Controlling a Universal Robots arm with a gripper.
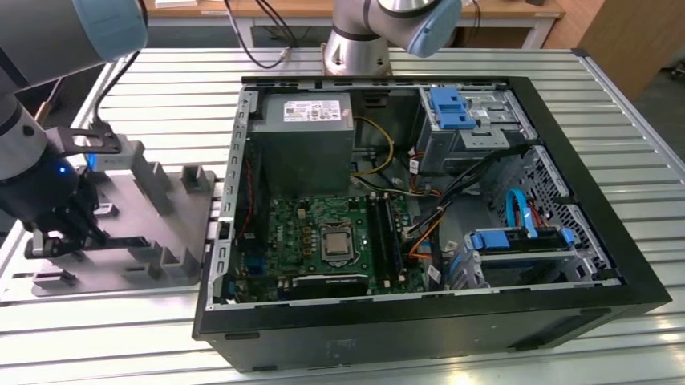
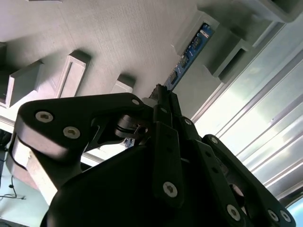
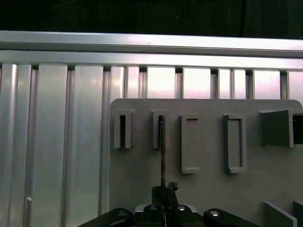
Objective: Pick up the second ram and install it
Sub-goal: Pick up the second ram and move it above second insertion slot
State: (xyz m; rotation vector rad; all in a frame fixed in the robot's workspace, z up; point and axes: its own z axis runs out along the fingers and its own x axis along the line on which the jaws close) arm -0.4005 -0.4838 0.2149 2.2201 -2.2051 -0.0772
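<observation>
The second ram (image 3: 162,151) stands on its edge in the grey fixture plate (image 3: 137,179), one end sitting in a slotted post (image 3: 161,130). In the second wrist view its circuit board (image 2: 191,49) runs from my fingertips toward a post. My gripper (image 3: 163,190) is shut on the middle of the stick, the black fingers (image 2: 165,101) pressed together around it. In the exterior view the gripper (image 1: 66,233) hangs low over the fixture plate (image 1: 176,216) at the exterior view's left, beside the open computer case (image 1: 428,321).
The motherboard (image 1: 321,241) lies in the case with memory slots (image 1: 383,233) beside the processor socket. Cables, blue drive brackets (image 1: 455,108) and a power supply (image 1: 305,136) crowd the case. Several upright posts (image 1: 150,172) rise from the plate. Ribbed aluminium table (image 3: 57,142) surrounds everything.
</observation>
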